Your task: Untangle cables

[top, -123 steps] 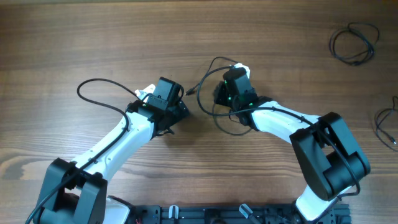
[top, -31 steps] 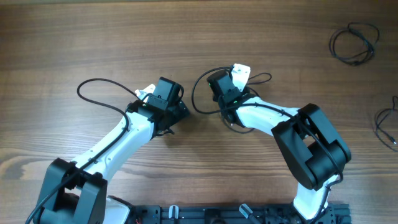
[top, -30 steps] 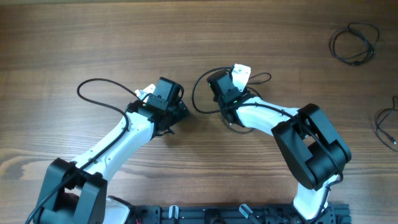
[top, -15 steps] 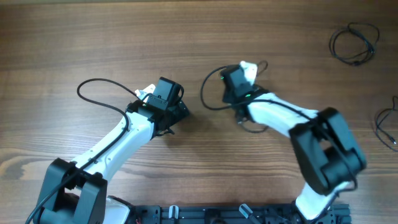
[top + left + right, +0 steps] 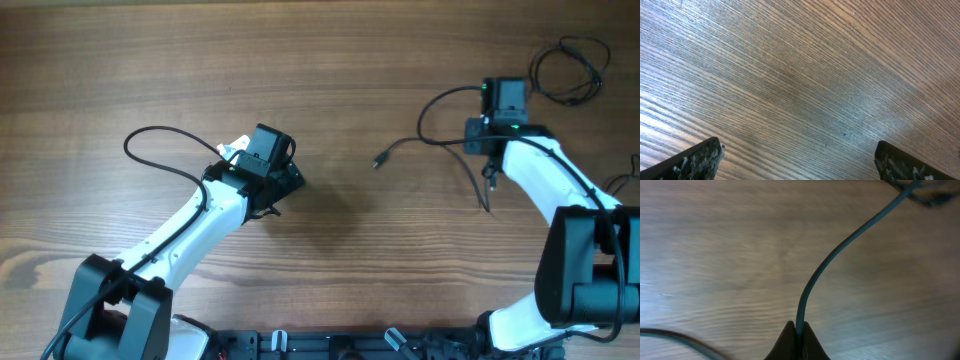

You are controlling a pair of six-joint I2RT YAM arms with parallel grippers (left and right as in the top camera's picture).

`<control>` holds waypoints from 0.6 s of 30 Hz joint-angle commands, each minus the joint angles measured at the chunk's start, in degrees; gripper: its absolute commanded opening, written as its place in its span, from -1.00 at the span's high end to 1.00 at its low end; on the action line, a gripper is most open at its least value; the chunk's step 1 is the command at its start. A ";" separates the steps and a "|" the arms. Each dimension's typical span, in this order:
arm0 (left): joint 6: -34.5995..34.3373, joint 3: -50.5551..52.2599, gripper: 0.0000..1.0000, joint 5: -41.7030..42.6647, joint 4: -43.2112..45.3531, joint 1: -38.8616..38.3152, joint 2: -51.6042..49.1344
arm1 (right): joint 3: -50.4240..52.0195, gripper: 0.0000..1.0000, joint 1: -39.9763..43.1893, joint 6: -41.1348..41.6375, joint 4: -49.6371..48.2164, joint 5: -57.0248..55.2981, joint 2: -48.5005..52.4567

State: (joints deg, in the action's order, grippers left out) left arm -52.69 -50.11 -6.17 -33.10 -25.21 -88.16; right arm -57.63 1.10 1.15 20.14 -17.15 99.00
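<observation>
Right hand [image 5: 797,332] pinches one cable [image 5: 835,255] — left hand [image 5: 797,160] spread wide.

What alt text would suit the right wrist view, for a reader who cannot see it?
The right gripper, shut, pinches a thin dark cable that rises from its fingertips and curves to the upper right over a blurred wooden table. Another dark strand crosses the lower left corner, and more cable lies at the top right edge.

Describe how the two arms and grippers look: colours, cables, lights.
Both the left arm and the right arm have white rounded links with black joints. A black cable loops beside the left arm. Left fingers are black and speckled. Green lights glow on the right wrist.
</observation>
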 commanded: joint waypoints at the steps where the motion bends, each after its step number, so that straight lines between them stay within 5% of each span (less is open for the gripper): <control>1: -0.48 -0.26 -1.00 -1.01 0.02 0.15 0.52 | 0.37 0.91 2.23 1.05 -0.33 -4.57 -0.33; 5: -0.48 -0.26 -1.00 -1.01 0.02 0.15 0.52 | 0.37 0.91 4.22 -0.22 -2.03 -2.56 -0.35; 9: -0.48 -0.26 -1.00 -1.01 0.02 0.15 0.52 | 0.31 0.91 2.10 -1.86 0.74 15.39 -0.90; 18: -0.48 -0.26 -1.00 -1.01 0.02 0.15 0.52 | 0.31 0.91 -11.80 22.99 -0.11 21.57 -1.66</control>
State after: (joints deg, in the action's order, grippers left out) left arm -52.69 -50.11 -6.20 -33.08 -25.21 -88.16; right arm -57.52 -6.35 10.57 20.34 1.80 98.98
